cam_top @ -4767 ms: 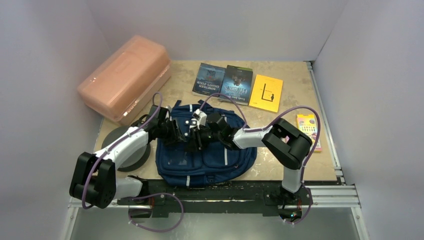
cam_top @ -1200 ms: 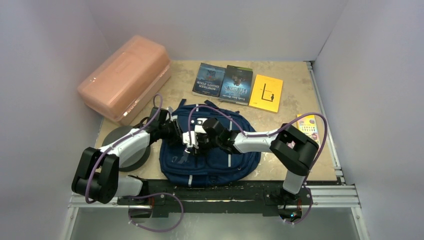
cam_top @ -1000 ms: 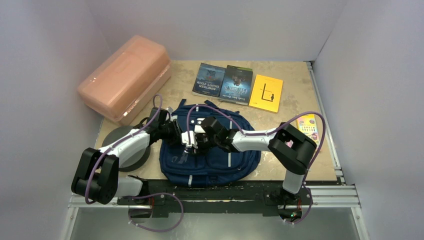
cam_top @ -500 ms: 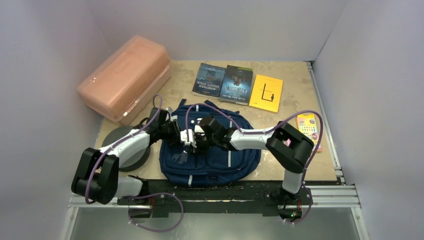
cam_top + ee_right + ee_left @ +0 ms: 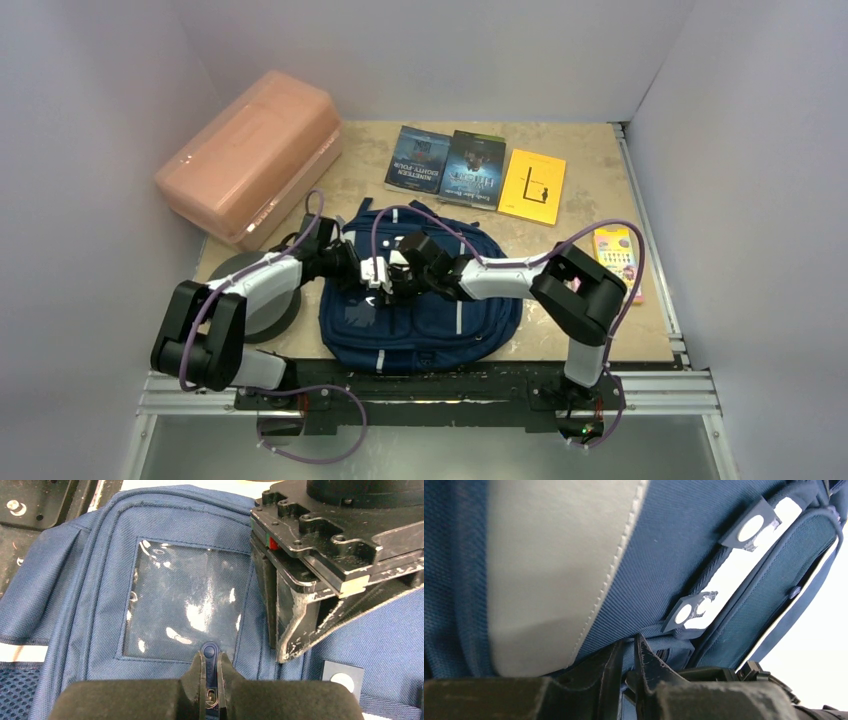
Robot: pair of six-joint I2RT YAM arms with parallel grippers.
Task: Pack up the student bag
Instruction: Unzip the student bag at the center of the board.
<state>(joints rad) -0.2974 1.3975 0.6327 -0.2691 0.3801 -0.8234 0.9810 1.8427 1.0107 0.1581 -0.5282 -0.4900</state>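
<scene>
The right pincer point(image 5: 210, 672) is clamped on a blue zipper pull point(image 5: 209, 652) at the edge of the clear window point(image 5: 185, 610) on the student bag point(image 5: 430, 320). The left pincer point(image 5: 628, 675) has its jaws nearly together against the bag's fabric; I cannot tell whether it grips. The bag lies flat at the near middle of the desk point(image 5: 590, 190), with three books point(image 5: 477, 168) beyond it.
</scene>
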